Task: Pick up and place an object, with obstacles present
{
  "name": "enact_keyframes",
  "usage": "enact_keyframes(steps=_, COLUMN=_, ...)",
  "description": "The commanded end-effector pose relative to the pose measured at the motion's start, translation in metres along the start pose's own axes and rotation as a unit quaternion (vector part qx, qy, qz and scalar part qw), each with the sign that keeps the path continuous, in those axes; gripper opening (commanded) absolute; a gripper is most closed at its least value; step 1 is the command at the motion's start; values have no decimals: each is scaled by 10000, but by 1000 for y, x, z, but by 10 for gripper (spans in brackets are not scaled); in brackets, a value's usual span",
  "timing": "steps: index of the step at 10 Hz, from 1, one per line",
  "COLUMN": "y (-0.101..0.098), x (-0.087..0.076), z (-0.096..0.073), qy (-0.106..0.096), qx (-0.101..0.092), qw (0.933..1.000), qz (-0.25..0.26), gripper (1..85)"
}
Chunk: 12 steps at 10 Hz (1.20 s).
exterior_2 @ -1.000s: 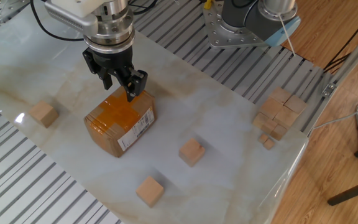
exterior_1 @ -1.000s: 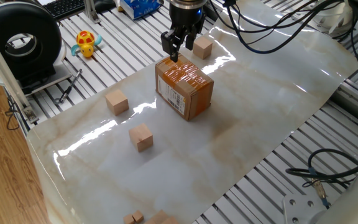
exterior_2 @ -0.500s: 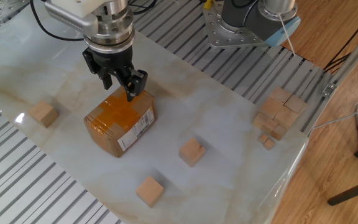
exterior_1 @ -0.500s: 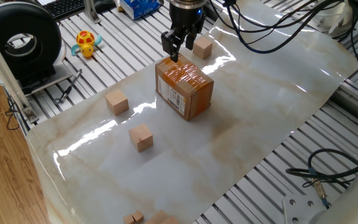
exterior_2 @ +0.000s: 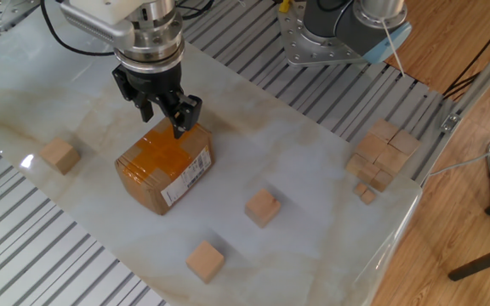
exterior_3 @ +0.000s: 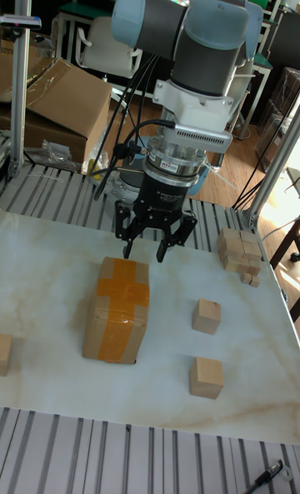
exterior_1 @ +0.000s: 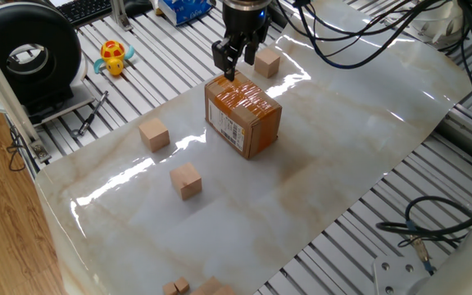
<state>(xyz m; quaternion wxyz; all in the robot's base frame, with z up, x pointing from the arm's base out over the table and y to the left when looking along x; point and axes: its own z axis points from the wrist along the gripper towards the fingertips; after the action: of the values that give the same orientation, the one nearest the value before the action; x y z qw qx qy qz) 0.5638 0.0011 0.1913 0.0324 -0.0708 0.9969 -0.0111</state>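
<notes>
- The gripper hangs just above the box, over the edge of its taped top. The fingers are apart, about half wide, and there is nothing between them.
- Three cubes that look the same lie on the sheet. The pictures do not show which one is to be picked.
- The lone cube is, in my judgement, the nearest to the gripper. It stands alone on one side of the box, near it but not touching. In one fixed view it is just behind the fingers, while the other fixed view shows a clear gap of sheet between them.
- The pair of cubes lies on the opposite side of the box, well apart from the gripper. To reach them the arm has to go over or around the box.
- So the next move depends on this: from the gripper, the lone cube lies away from the box, and the path to it is free. The gripper needs only to stay high until it is past the box edge, then go down.
- A cube has no long side. The fingers need only to be square to two of its faces, and the tall fixed view shows this cube only at the picture edge.
</notes>
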Motion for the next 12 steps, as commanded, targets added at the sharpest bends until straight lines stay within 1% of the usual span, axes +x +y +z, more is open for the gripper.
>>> enact_keyframes(steps=1, y=2, x=-1, z=-3, qy=16, qx=-10, qw=10000, qz=-5, gripper=573)
enact_keyframes(steps=12, y=0, x=-1, z=-4, qy=37, qx=26, qw=10000, qz=-46, gripper=550)
